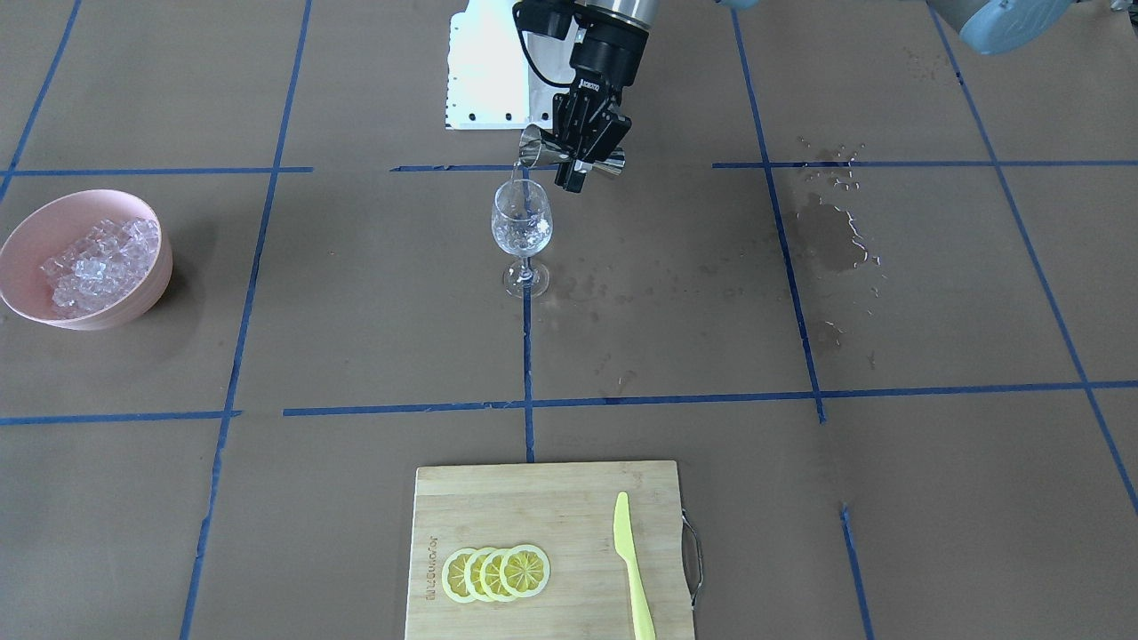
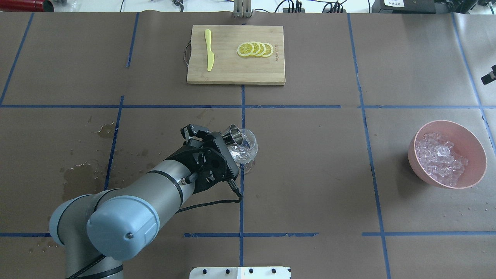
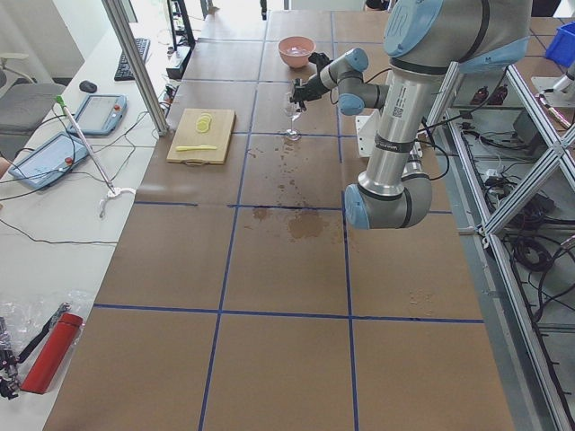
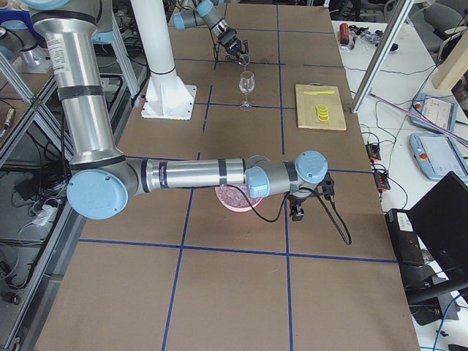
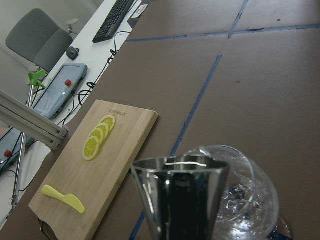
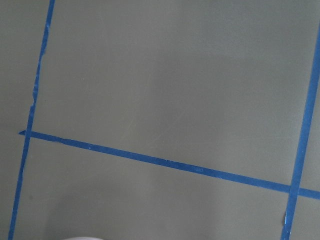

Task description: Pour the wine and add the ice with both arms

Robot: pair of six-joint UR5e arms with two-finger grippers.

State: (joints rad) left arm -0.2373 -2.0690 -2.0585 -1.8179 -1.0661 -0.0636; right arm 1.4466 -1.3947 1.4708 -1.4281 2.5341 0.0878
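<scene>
Now left gripper clamps a tilted jigger over the glass, upper centre; right gripper jaws: cannot tell.

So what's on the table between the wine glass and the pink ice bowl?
Just bare brown paper with one blue tape line crossing it, seen in the overhead view.

Bamboo cutting board at the operators' edge, carrying four overlapped lemon slices and, apart from them, a yellow knife; pink bowl well apart, on brown paper gridded with blue tape.
</scene>
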